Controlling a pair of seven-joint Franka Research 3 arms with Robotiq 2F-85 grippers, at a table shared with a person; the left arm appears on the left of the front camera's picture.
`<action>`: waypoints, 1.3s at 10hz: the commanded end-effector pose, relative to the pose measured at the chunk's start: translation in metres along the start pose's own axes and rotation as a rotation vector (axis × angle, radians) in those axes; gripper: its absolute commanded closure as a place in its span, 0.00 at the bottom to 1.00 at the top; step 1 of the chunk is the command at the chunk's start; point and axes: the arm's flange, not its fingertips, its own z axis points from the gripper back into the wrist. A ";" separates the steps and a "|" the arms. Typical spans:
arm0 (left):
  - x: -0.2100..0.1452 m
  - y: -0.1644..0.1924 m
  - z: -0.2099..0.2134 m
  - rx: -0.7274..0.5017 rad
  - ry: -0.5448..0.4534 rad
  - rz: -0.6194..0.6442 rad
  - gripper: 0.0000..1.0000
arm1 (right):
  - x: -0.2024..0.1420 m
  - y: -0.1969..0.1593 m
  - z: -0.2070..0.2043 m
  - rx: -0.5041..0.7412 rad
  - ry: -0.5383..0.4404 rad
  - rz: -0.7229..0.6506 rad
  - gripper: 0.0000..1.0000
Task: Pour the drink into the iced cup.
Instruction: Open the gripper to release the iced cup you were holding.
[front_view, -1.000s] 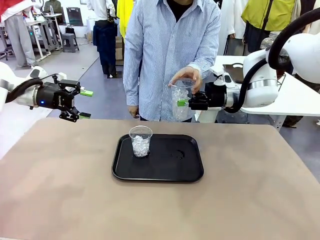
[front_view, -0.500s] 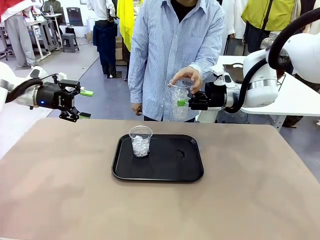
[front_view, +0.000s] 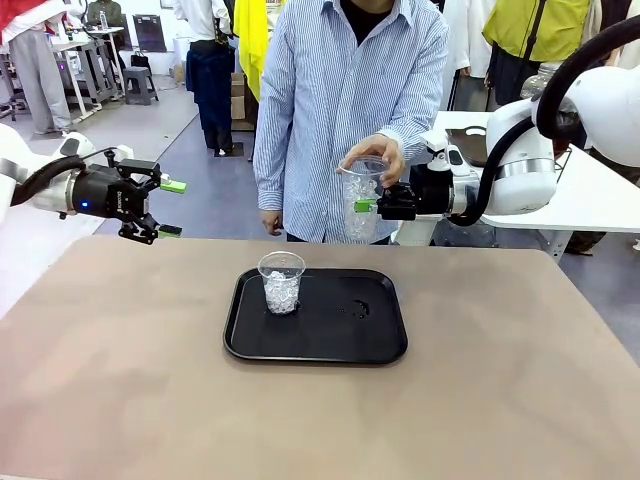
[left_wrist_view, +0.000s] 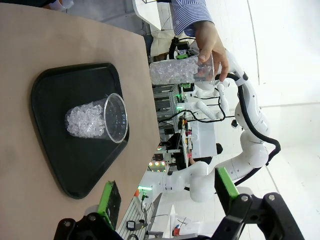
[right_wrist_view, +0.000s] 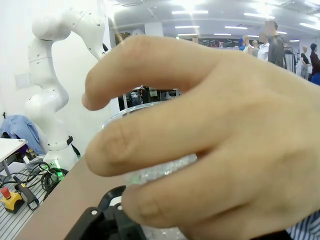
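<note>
No legible print on either cup from my seat. Front view: the right gripper is closed on the side wall of a clear plastic cup, with a green pad pressed to it. The cup is held upright in the air beyond the table's far edge. The person's hand caps its rim from above. The contents look pale and icy, and I cannot make out any liquid colour. The left gripper hangs at the far-left corner with its jaws spread wide and nothing between them. The iced cup stands upright on the black tray, in its far-left part close to the rim. The tray's right half is bare apart from a few wet marks. The tray sits mid-table with bare tabletop on every side, and the two cups are well apart. Left wrist view, rolled sideways: I look into the iced cup's open mouth, with the ice lying in the cup's lower part. Ice also fills the held cup along its length, which the front view does not show as well. Right wrist view: the hand is very close, with a sliver of cup rim showing between its fingers. The grip itself is hidden there.
</note>
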 end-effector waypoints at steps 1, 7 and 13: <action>0.000 -0.001 0.000 -0.009 -0.010 0.000 0.00 | 0.005 0.002 -0.002 -0.008 -0.023 0.009 0.35; 0.000 -0.001 0.000 -0.009 -0.010 0.000 0.00 | 0.000 0.001 0.003 0.013 -0.015 -0.016 0.07; 0.000 -0.001 0.000 -0.009 -0.010 0.000 0.00 | -0.019 0.024 0.069 -0.082 -0.029 -0.026 0.00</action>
